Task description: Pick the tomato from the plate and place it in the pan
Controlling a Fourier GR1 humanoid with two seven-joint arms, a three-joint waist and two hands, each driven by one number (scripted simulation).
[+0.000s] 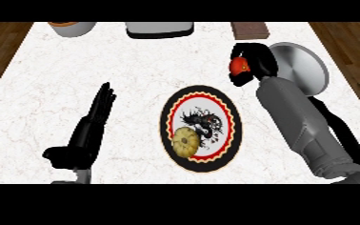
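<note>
While the right hand (251,66) is curled round the tomato (240,66), that red fruit shows only at the hand's left side, its fingers wrapped over the rest.

Tomato: held off the plate (228,106), up and to the right of it, just beside the left rim of the pan (304,66). Whether it is over the pan or only next to it cannot be told.

Pan: grey, round, at the right of the white marbled surface (91,62), partly hidden by the right hand and grey forearm; its dark handle runs down towards the lower right.

Plate: centre of the surface, black rim with a red and yellow zigzag band, a dark figure on its white middle. A round yellow ribbed item (185,142) lies on its lower left part.

Left hand (91,124): lower left, fingers straight and together, pointing up, holding nothing, well apart from the plate.

Far edge of the surface: a pale bowl (70,27) at left, a white and black appliance (159,29) at centre, a brown block (251,28) at right.
</note>
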